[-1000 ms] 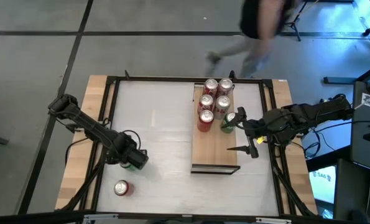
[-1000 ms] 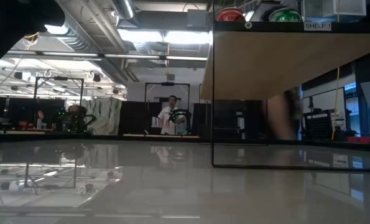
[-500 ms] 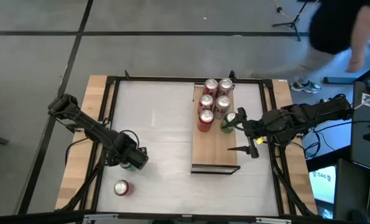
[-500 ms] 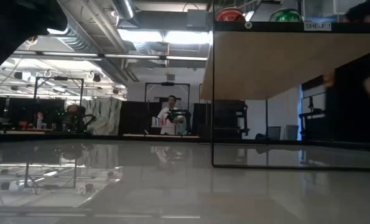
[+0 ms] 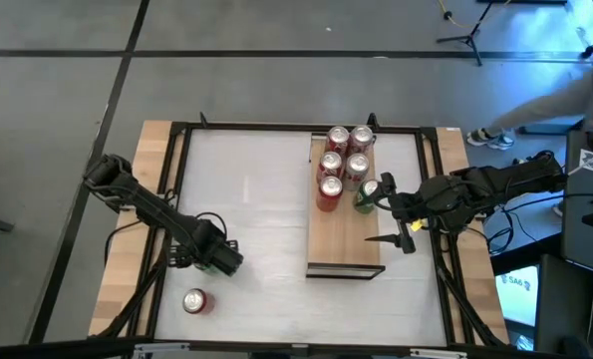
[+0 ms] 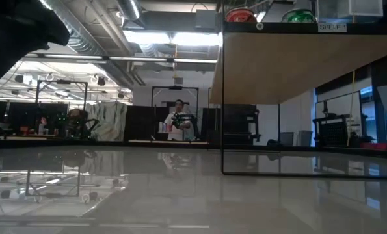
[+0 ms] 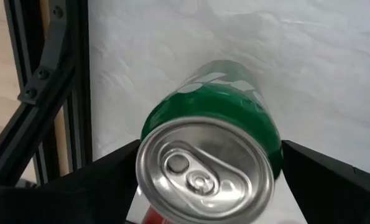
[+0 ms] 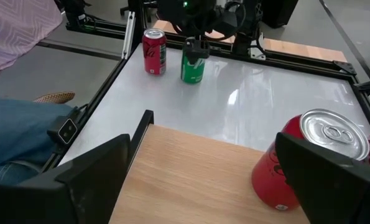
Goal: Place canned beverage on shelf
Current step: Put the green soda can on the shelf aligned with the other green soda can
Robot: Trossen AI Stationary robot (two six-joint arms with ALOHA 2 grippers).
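Note:
A green can (image 7: 217,102) stands upright on the white tabletop near the left edge. My left gripper (image 5: 214,259) points straight down over it, open, one finger on each side of the can's top; I see no touch. A red can (image 5: 194,301) stands nearer the front. The shelf (image 5: 344,234), a light-wood board, carries several red and green cans (image 5: 329,189) at its far end. My right gripper (image 5: 394,237) hangs open above the shelf's right edge, holding nothing.
Black frame rails (image 5: 166,199) run along the table's edges. The near half of the shelf board (image 8: 197,168) is bare. A person's leg (image 8: 17,143) shows beside the table's right edge, and a person (image 5: 565,95) moves beyond the far right corner.
My left gripper has sunk a little over the green can and stays open. A person beyond the table's far edge has walked toward the right. The cans have not moved.

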